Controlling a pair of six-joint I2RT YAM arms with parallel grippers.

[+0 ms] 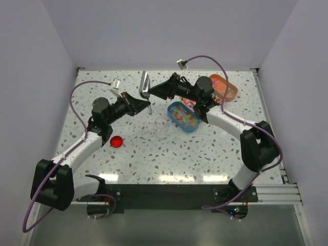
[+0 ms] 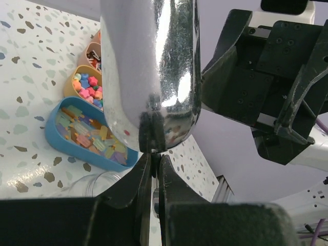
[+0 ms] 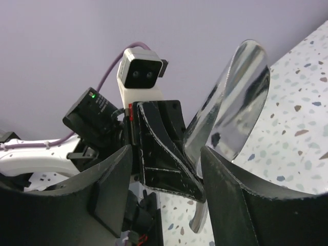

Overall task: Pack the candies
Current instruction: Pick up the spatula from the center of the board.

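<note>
Black left gripper (image 2: 152, 154) clamps the shiny silver metal scoop (image 2: 154, 61) by its narrow end, seemingly offering it to the spread-jawed right gripper (image 3: 165, 164); tiny mixed-colour candies (image 2: 89, 87) lie in the orange oval tin (image 2: 67, 90) beyond.

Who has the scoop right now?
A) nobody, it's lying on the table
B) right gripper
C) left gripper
C. In the left wrist view, the left gripper is pinched shut on the narrow end of the scoop, which is held up off the table. The right gripper is open beside it.
</note>
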